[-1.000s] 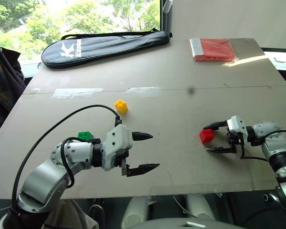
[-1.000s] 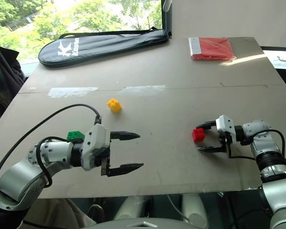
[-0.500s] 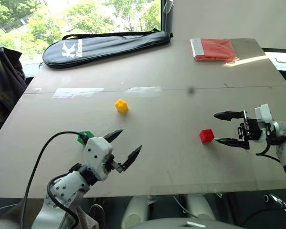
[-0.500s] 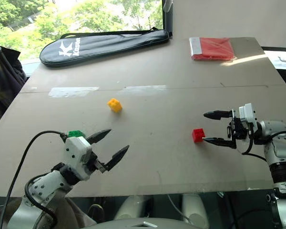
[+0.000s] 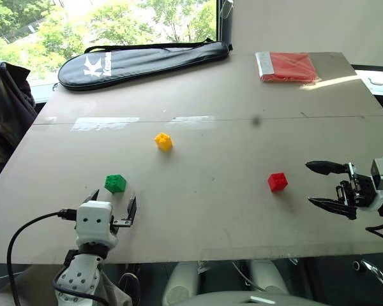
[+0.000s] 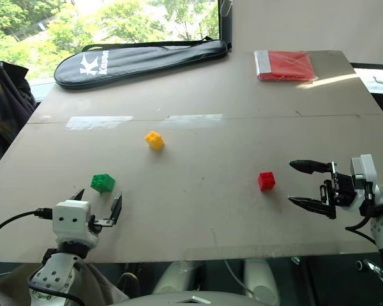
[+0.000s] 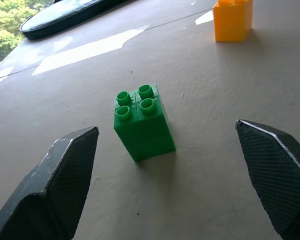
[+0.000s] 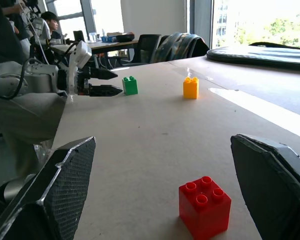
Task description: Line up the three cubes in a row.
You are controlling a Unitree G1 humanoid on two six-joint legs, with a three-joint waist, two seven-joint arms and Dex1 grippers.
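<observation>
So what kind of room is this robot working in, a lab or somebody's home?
Probably an office or shared workroom, not a home. The right wrist view shows desks with black office chairs and a seated person in the background. Large windows face green trees, and a long black zipped racket bag lies on the plain tabletop.

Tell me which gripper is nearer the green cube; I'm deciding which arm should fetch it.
Left. The open left gripper sits just on the robot's side of the green cube, fingers pointing at it. The open right gripper is far across the table, beyond the red cube.
</observation>
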